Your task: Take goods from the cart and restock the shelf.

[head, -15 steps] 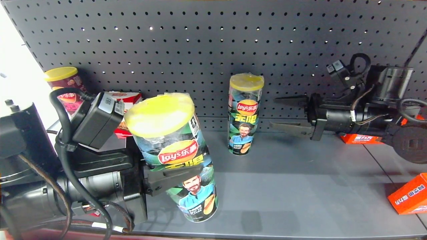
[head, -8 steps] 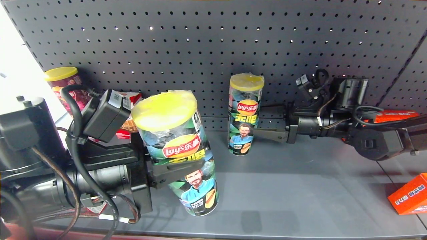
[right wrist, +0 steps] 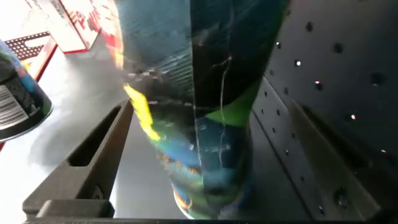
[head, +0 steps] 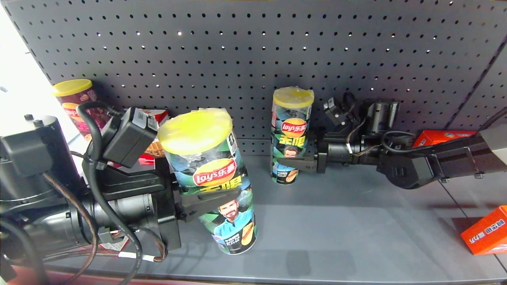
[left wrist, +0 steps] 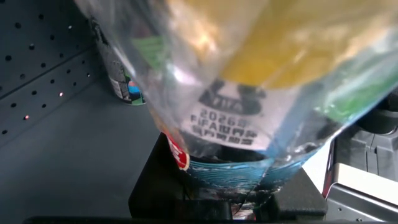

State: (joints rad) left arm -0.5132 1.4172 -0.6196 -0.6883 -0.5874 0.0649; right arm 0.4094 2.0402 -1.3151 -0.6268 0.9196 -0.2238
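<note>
A tall chip can [head: 210,178] with a yellow lid leans slightly at the shelf's front left. My left gripper [head: 222,186] is shut on its middle from the left side. Up close, the left wrist view shows this can [left wrist: 249,93]. A second, matching can [head: 292,134] stands upright at the back by the pegboard. My right gripper [head: 287,156] comes in from the right, open, with one finger on each side of that can's lower half. In the right wrist view the can [right wrist: 205,124] sits between both fingers [right wrist: 93,162] with gaps on both sides.
A maroon can [head: 75,103] and a red-and-white box [head: 152,118] stand at the back left. Orange boxes lie at the back right [head: 441,136] and front right [head: 485,231]. The pegboard wall [head: 253,51] closes the back. Bare shelf [head: 356,229] lies at front centre.
My right arm has slid left along the pegboard until its open fingers straddle the back can. My left gripper has shifted its can slightly right and more upright.
</note>
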